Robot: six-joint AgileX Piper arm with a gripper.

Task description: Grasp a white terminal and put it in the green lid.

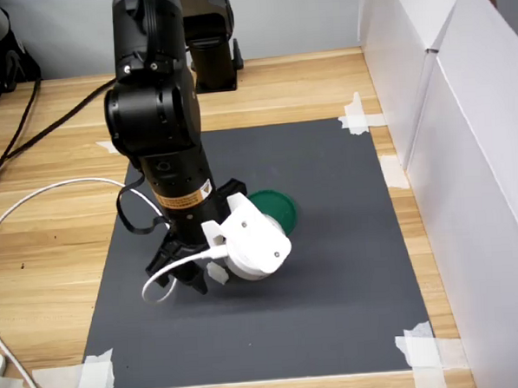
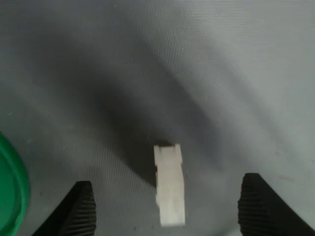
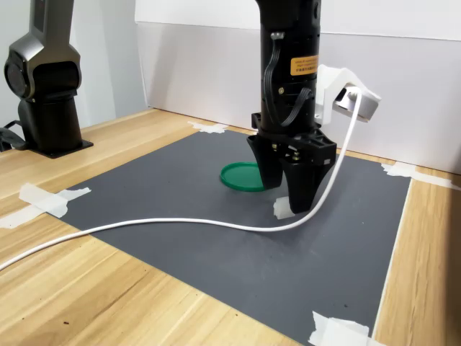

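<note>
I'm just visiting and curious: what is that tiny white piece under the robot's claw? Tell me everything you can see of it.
The white terminal is a tiny, blocky piece that looks like matte plastic, elongated, with a small notch at one end. It lies flat on the dark grey mat, between the open gripper's two black ribbed fingers, and neither touches it. In the second exterior view it peeks out beside the fingers. The green lid lies close by, apart from it.
</note>
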